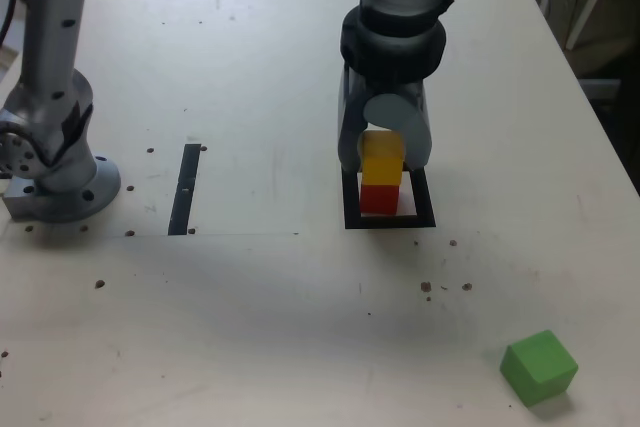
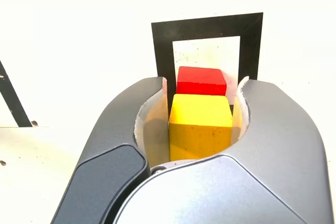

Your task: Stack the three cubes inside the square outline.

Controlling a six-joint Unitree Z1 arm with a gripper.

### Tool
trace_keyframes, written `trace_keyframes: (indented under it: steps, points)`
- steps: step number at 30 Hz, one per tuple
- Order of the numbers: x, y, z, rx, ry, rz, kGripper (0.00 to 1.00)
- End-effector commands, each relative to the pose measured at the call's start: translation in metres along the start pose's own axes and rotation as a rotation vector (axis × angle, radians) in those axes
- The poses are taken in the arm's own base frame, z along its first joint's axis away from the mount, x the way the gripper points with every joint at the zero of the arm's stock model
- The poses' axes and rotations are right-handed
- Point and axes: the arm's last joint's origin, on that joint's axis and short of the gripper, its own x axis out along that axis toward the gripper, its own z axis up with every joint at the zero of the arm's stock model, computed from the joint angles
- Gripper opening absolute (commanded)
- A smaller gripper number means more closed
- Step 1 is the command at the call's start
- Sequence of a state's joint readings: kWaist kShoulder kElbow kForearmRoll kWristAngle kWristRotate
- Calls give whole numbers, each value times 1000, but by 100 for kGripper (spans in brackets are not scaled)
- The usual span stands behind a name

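A yellow cube (image 1: pixel 382 161) sits on top of a red cube (image 1: pixel 378 198) at centre-right of the exterior view, the pair standing inside the square outline (image 1: pixel 351 209) of black tape on the white counter (image 1: pixel 270 317). The pincer (image 1: pixel 384 152) reaches down over the pair, its grey jaws pressed in on the yellow cube from both sides; from the wrist view the yellow cube (image 2: pixel 200 129) fills the space between the jaws, with the red cube (image 2: pixel 201 81) showing just beyond it and the square outline (image 2: pixel 207 25) framing both. The grip appears kept so the upper block settles squarely on the lower one before it is let go; whether the two faces already rest fully together cannot be told. The green cube (image 1: pixel 539 367) lies well apart at the lower right of the exterior view, outside the frame and untouched, seemingly the last block due for the stack. A straight black strip (image 1: pixel 186 188) lies at centre-left, and the arm's grey base (image 1: pixel 55 162) stands at the left edge. Small dark specks dot the counter below the outline.
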State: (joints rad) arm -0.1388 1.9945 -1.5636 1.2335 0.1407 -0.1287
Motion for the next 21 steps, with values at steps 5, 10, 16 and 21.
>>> trace_keyframes:
  steps: [5, 10, 16, 21]
  points:
    - [3, 5, 2, -5, 4, 5, 38]
    - [7, 9, 1, 1, 21, 6, 80]
    - [13, 12, 1, -2, 39, 12, 100]
    - [10, 13, 0, -3, 30, 12, 100]
